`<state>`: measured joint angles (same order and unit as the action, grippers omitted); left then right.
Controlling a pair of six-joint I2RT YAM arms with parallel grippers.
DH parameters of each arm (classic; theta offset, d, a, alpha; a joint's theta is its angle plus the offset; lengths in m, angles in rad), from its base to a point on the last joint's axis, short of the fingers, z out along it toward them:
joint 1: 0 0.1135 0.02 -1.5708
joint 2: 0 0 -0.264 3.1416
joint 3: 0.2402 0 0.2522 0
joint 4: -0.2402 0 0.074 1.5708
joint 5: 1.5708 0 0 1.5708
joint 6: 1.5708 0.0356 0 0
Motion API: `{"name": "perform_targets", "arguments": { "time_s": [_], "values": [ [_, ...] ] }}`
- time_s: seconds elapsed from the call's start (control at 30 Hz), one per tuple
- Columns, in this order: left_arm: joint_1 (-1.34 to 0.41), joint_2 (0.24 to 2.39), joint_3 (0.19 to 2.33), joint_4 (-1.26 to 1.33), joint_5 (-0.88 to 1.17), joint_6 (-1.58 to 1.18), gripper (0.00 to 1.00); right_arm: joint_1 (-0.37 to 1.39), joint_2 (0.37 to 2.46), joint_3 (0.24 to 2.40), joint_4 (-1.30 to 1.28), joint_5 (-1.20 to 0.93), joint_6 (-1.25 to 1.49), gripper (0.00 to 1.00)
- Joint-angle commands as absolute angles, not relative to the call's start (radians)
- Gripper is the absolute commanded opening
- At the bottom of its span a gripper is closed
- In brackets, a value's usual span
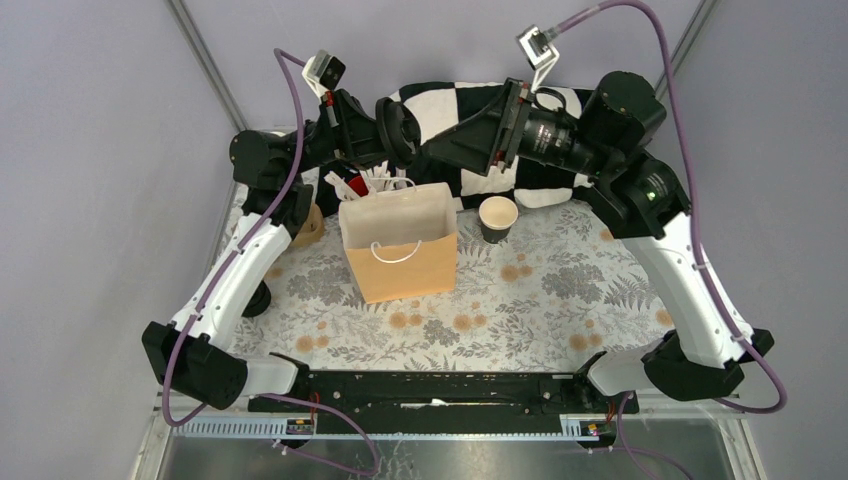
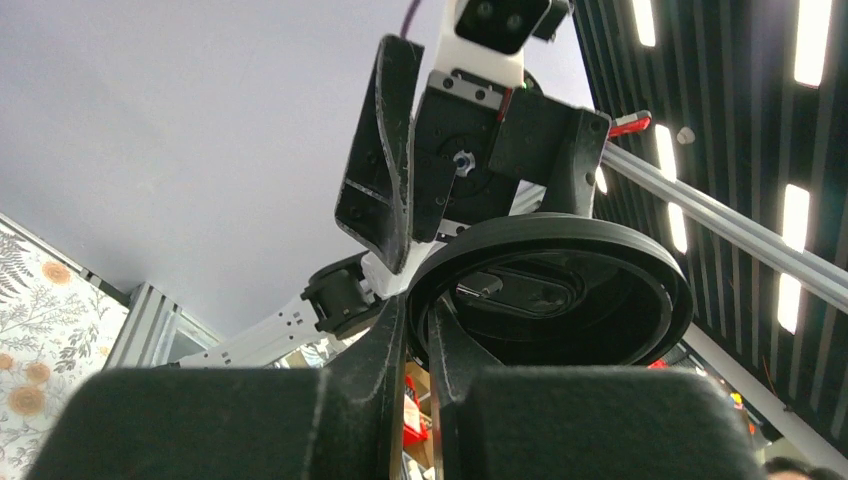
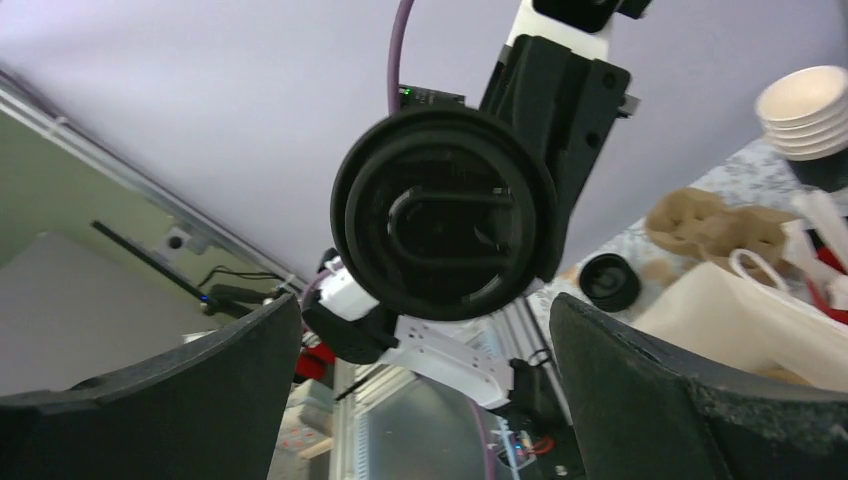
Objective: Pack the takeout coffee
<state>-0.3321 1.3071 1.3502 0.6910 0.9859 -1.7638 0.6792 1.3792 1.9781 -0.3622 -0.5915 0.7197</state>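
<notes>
The left gripper (image 2: 417,320) is clamped on the rim of the black lid (image 2: 560,290), holding it on edge in the air above the table's far side. Its fingertips are plainly visible in the left wrist view. The right gripper (image 3: 425,320) stands wide apart, holding nothing, and faces the lid's flat side without touching it. The moulded shapes on the lid are too dark to read.

The takeout coffee cup (image 1: 498,218) stands upright and uncovered on the floral table cover (image 1: 560,300), just right of the paper bag (image 1: 400,250) – whether there is liquid in it cannot be told. The red cup (image 1: 358,186) of white sticks is half hidden behind the bag, and the beige cup stack (image 3: 808,112) is cut off (right wrist view).
</notes>
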Motion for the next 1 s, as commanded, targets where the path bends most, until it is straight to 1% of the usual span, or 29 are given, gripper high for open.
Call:
{"name": "perform_targets", "arguments": {
  "time_s": [0.0, 0.1, 0.17, 0.2, 0.27, 0.33, 0.37, 0.4, 0.43, 0.47, 0.6, 0.67, 0.77, 0.9, 0.97],
  "values": [
    [-0.345, 1.31, 1.405, 0.744, 1.014, -1.731, 0.0, 0.671, 1.407, 1.968, -0.171, -0.714, 0.877, 1.0],
    [-0.345, 1.309, 1.411, 0.686, 1.02, -1.69, 0.0, 0.664, 1.372, 1.92, -0.224, -0.657, 0.853, 1.0],
    [-0.344, 1.31, 1.421, 0.656, 1.029, -1.668, 0.0, 0.635, 1.333, 1.898, -0.344, -0.541, 0.791, 1.0],
    [-0.344, 1.305, 1.428, 0.618, 1.027, -1.641, 0.0, 0.617, 1.318, 1.898, -0.444, -0.452, 0.751, 1.0],
    [-0.343, 1.289, 1.441, 0.49, 1.021, -1.566, 0.0, 0.519, 1.313, 1.908, -0.654, -0.329, 0.723, 1.0],
    [-0.344, 1.276, 1.45, 0.398, 1.024, -1.504, 0.0, 0.341, 1.298, 1.825, -0.72, -0.393, 0.752, 0.99],
    [-0.343, 1.269, 1.445, 0.384, 1.025, -1.492, 0.0, 0.243, 1.285, 1.745, -0.699, -0.455, 0.771, 0.98],
    [-0.343, 1.263, 1.437, 0.384, 1.027, -1.496, 0.0, 0.194, 1.278, 1.674, -0.674, -0.511, 0.792, 0.97],
    [-0.344, 1.26, 1.433, 0.39, 1.028, -1.504, 0.0, 0.163, 1.281, 1.609, -0.648, -0.578, 0.807, 0.95],
    [-0.345, 1.257, 1.428, 0.394, 1.031, -1.511, 0.0, 0.153, 1.295, 1.562, -0.638, -0.599, 0.812, 0.94],
    [-0.347, 1.242, 1.421, 0.387, 1.028, -1.511, 0.0, 0.152, 1.35, 1.367, -0.566, -0.601, 0.817, 0.92],
    [-0.349, 1.236, 1.41, 0.382, 1.025, -1.511, 0.0, 0.152, 1.373, 1.261, -0.46, -0.583, 0.851, 0.91],
    [-0.359, 1.225, 1.395, 0.367, 1.021, -1.502, 0.0, 0.177, 1.446, 1.13, -0.312, -0.594, 0.918, 0.86],
    [-0.371, 1.228, 1.409, 0.317, 1.025, -1.477, 0.0, 0.274, 1.573, 1.103, -0.22, -0.566, 0.943, 0.79],
    [-0.371, 1.233, 1.434, 0.277, 1.029, -1.451, 0.0, 0.311, 1.615, 1.098, -0.174, -0.542, 0.979, 0.72]
  ]
}}
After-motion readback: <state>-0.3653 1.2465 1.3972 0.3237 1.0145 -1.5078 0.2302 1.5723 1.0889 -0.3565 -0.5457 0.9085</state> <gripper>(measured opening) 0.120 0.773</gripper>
